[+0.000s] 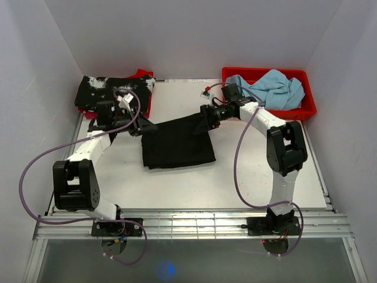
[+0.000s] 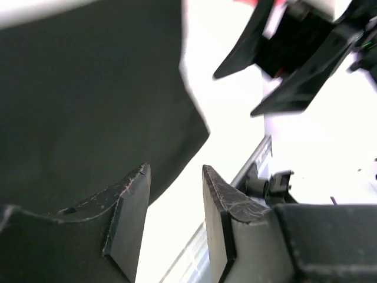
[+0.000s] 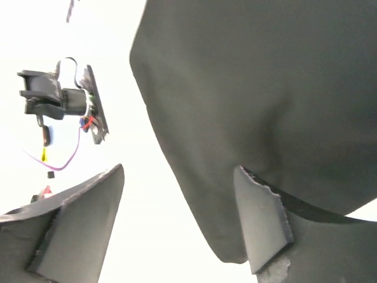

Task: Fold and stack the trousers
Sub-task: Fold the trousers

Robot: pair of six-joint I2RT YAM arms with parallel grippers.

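White walls (image 1: 194, 35) close in the scene on three sides, and a pale table (image 1: 177, 188) fills most of the top view, with a metal rail (image 1: 188, 227) along its lower edge where both arm bases sit. The black trousers (image 1: 177, 141) lie folded into a rough rectangle at the centre of the frame, their upper edge running between the two arms. The folds and layers are hard to read because the cloth is uniformly dark. At upper right a red bin (image 1: 309, 100) holds a crumpled blue cloth (image 1: 277, 88), which hides the bin's floor. At upper left a black splotched garment (image 1: 106, 91) covers most of a red item (image 1: 141, 73) (only a corner and one edge show). Purple cables (image 1: 35, 165) loop off each arm. From above, the left gripper (image 1: 141, 127) and the right gripper (image 1: 207, 115) sit at the trousers' upper corners, and whether they touch the cloth cannot be told there. In the left wrist view the left gripper (image 2: 175, 171) has its jaws parted with bare table in the gap, and the trousers (image 2: 88, 88) lie beside and behind one finger, ungripped. The shape at upper right of that frame is blurred. In the right wrist view the right gripper (image 3: 179, 171) stands wide open, the trousers (image 3: 265, 88) reaching into the gap beside one finger without being pinched.
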